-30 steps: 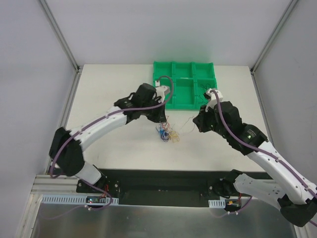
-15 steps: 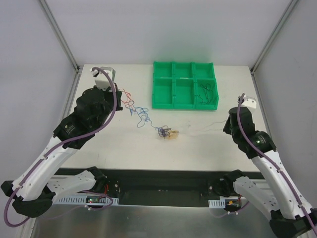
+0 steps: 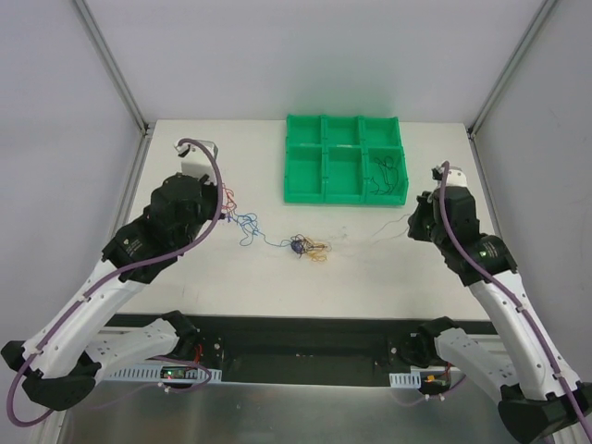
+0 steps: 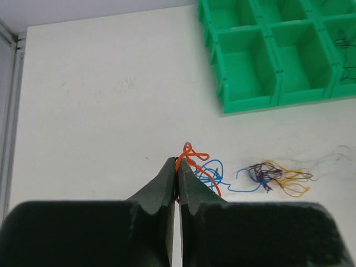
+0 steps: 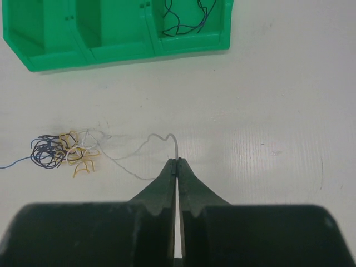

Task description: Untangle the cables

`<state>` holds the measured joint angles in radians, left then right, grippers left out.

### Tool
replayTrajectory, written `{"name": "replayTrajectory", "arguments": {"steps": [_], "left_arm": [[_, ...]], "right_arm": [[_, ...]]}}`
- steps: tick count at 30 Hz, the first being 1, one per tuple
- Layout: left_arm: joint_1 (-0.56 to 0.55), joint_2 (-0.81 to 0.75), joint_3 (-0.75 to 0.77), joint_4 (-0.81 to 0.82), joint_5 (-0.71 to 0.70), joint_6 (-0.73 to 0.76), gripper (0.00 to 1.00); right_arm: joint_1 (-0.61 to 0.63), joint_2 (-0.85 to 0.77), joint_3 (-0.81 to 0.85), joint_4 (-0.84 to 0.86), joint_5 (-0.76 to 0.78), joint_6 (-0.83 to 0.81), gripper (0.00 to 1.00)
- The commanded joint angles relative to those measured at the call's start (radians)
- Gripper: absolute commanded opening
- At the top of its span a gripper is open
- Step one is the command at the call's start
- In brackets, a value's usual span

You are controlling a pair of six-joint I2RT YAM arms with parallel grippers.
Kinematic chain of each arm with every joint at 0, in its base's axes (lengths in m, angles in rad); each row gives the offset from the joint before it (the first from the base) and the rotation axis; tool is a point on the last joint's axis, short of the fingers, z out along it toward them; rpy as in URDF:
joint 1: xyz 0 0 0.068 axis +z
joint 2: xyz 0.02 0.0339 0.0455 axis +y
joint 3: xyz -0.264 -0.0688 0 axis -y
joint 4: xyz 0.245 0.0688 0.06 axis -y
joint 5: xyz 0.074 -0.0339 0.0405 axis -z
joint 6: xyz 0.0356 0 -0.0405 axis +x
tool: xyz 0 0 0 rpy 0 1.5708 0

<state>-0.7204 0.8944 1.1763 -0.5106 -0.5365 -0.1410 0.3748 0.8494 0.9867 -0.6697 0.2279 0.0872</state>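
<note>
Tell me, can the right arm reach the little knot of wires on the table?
Probably yes. The knot lies on the table left of the right gripper, nothing between. But its jaws are shut on a pale wire, so it must let go first.

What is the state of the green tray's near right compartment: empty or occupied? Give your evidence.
Occupied: a dark thin wire lies curled inside that compartment of the green tray. The other compartments look empty.
</note>
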Motion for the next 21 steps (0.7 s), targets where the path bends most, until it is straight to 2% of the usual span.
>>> {"name": "replayTrajectory", "arguments": {"steps": [1,4,6,8,10,12,14,16,18,20,21], "left_arm": [[-0.004,-0.052,0.170,0.003,0.175,0.006,0.00],[-0.001,-0.046,0.267,0.006,0.361,-0.023,0.00],[-0.002,-0.034,0.298,0.006,0.421,-0.052,0.00],[-0.002,-0.015,0.306,0.004,0.470,-0.075,0.00],[-0.002,0.000,0.289,0.006,0.509,-0.109,0.00],[-0.002,0.014,0.264,0.006,0.533,-0.150,0.00],[-0.002,0.021,0.246,0.006,0.535,-0.195,0.00],[-0.002,0.026,0.235,0.018,0.535,-0.239,0.00],[-0.004,0.034,0.235,0.030,0.564,-0.259,0.00],[-0.002,0.038,0.241,0.032,0.585,-0.281,0.00],[-0.002,0.040,0.244,0.032,0.607,-0.288,0.00]], "right_arm": [[-0.004,0.020,-0.032,0.020,-0.117,-0.050,0.09],[0.030,0.097,-0.135,0.166,-0.399,-0.031,0.12],[0.109,0.147,-0.151,0.229,-0.415,-0.014,0.21],[0.200,0.183,-0.105,0.197,-0.322,-0.044,0.46],[0.260,0.182,-0.051,0.187,-0.280,-0.081,0.62],[0.282,0.160,-0.019,0.237,-0.327,-0.118,0.75],[0.291,0.139,-0.034,0.406,-0.503,-0.118,0.84],[0.323,0.151,-0.101,0.658,-0.629,-0.049,0.89],[0.369,0.215,-0.126,0.860,-0.714,0.020,0.90],[0.445,0.298,-0.129,1.011,-0.693,0.028,0.92],[0.482,0.319,-0.131,1.053,-0.635,0.004,0.96]]}}
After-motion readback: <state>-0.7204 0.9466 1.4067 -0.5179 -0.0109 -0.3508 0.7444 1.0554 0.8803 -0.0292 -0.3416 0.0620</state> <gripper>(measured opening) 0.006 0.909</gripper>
